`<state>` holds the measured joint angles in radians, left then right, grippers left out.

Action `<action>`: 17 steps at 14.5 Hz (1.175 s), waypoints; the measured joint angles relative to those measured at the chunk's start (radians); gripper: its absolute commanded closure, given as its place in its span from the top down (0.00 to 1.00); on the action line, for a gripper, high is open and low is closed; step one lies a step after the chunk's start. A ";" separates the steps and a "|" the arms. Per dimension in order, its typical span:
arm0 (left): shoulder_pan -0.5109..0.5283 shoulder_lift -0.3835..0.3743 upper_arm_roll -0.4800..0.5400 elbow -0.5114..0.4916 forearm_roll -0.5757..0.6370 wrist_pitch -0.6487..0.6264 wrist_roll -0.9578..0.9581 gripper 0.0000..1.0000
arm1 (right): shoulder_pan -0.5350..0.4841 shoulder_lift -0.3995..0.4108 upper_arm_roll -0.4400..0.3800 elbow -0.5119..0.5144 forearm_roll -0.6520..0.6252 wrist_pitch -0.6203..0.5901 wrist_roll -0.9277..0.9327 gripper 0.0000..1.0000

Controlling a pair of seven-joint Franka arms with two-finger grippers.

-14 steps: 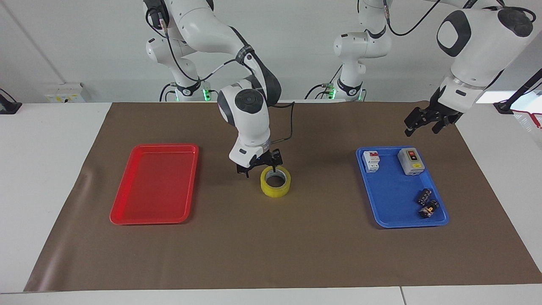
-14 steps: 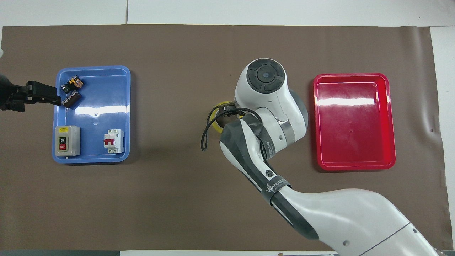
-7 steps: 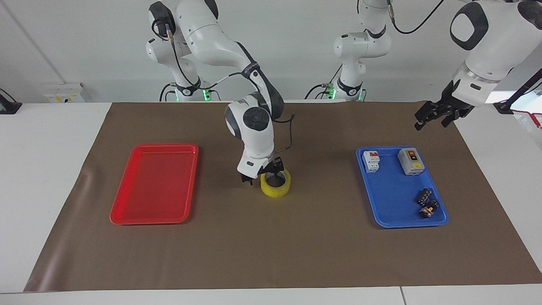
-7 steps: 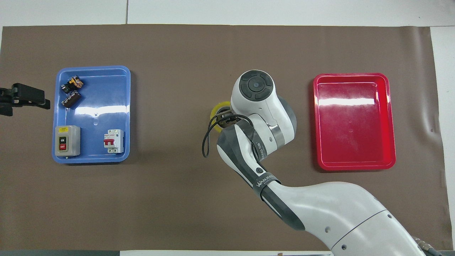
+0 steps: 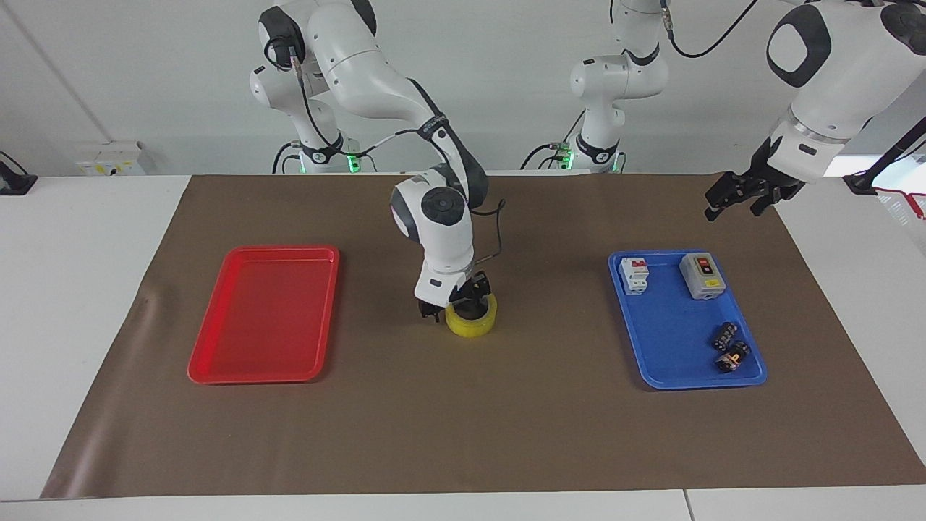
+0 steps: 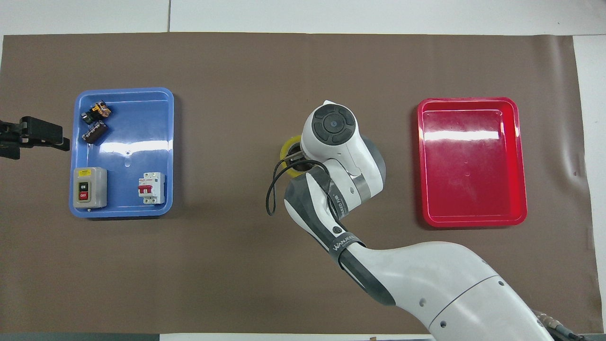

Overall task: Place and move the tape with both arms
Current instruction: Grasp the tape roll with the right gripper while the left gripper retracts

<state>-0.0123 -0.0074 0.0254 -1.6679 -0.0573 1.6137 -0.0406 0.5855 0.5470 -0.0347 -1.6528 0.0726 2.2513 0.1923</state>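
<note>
- The blue tray sits toward the left arm's end of the table.
- In it are a white breaker with a red switch and a grey switch box, both at the end of the tray nearer the robots.
- Two small dark parts lie close together at the tray's other end.
- The middle of the blue tray is bare.
- The red tray sits toward the right arm's end of the table. Nothing is in it.
- The tape lies flat on the brown mat, between the two trays and well apart from both.
- The right gripper is down at the tape. One finger is in the hole and one is outside the ring. I cannot tell if they are squeezing the ring.
- In the overhead view the right arm's wrist covers most of the tape, so only a yellow edge shows.
- The left gripper hangs in the air over the mat's edge, beside the blue tray. It is open.
- The mat has lots of open room around the tape and along the edge farthest from the robots.
</note>
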 measured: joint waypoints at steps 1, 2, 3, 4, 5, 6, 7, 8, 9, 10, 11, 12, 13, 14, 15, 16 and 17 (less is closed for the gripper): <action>0.000 -0.005 -0.001 -0.006 0.000 0.000 0.002 1.00 | 0.000 0.002 0.000 -0.001 0.000 0.002 0.000 1.00; -0.001 -0.009 -0.002 -0.010 0.000 0.000 0.003 1.00 | 0.000 0.002 -0.001 -0.003 0.000 0.005 -0.001 1.00; -0.001 -0.011 -0.003 -0.013 0.000 0.000 0.003 1.00 | 0.000 0.002 -0.001 -0.005 0.000 0.007 -0.006 1.00; -0.001 -0.012 -0.004 -0.014 0.000 0.000 0.004 1.00 | -0.001 0.002 -0.002 -0.009 0.000 0.011 -0.020 1.00; -0.001 -0.012 -0.004 -0.014 0.000 0.000 0.004 1.00 | -0.003 0.002 -0.002 -0.018 0.000 0.021 -0.035 1.00; -0.001 -0.013 -0.005 -0.014 0.000 0.000 0.004 1.00 | -0.003 0.002 -0.003 -0.030 0.000 0.036 -0.045 0.94; -0.001 -0.014 -0.005 -0.014 0.000 0.000 0.005 1.00 | -0.003 0.002 -0.003 -0.039 0.000 0.046 -0.050 0.85; -0.001 -0.016 -0.005 -0.014 0.001 0.000 0.008 1.00 | -0.003 0.002 -0.004 -0.044 0.000 0.048 -0.052 0.80; -0.001 -0.018 -0.005 -0.014 0.001 0.000 0.014 1.00 | -0.003 0.002 -0.004 -0.045 0.000 0.048 -0.053 0.77; -0.001 -0.019 -0.005 -0.014 0.004 0.000 0.018 1.00 | -0.003 0.001 -0.006 -0.044 0.000 0.048 -0.053 0.66; -0.001 -0.020 -0.005 -0.014 0.009 0.000 0.022 1.00 | -0.004 -0.001 -0.007 -0.044 0.000 0.048 -0.053 0.50; -0.001 -0.021 -0.005 -0.014 0.012 0.000 0.023 1.00 | -0.004 -0.001 -0.008 -0.043 0.000 0.048 -0.054 0.21; -0.001 -0.023 -0.005 -0.014 0.013 0.000 0.024 1.00 | -0.004 -0.002 -0.008 -0.042 0.000 0.047 -0.056 0.00; -0.001 -0.024 -0.005 -0.014 0.013 0.000 0.024 1.00 | -0.005 -0.003 -0.010 -0.040 0.000 0.043 -0.057 0.00; -0.001 -0.026 -0.005 -0.014 0.013 0.000 0.024 1.00 | -0.005 -0.005 -0.011 -0.037 -0.002 0.030 -0.059 0.00; -0.001 -0.027 -0.005 -0.014 0.013 0.000 0.024 1.00 | -0.004 -0.007 -0.012 -0.032 -0.003 0.015 -0.061 0.00; -0.001 -0.029 -0.005 -0.015 0.013 0.000 0.024 1.00 | -0.003 -0.008 -0.011 -0.028 -0.004 0.002 -0.062 0.00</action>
<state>-0.0133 -0.0361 0.0207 -1.6825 -0.0439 1.6137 -0.0163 0.5828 0.5394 -0.0456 -1.6809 0.0691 2.2535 0.1298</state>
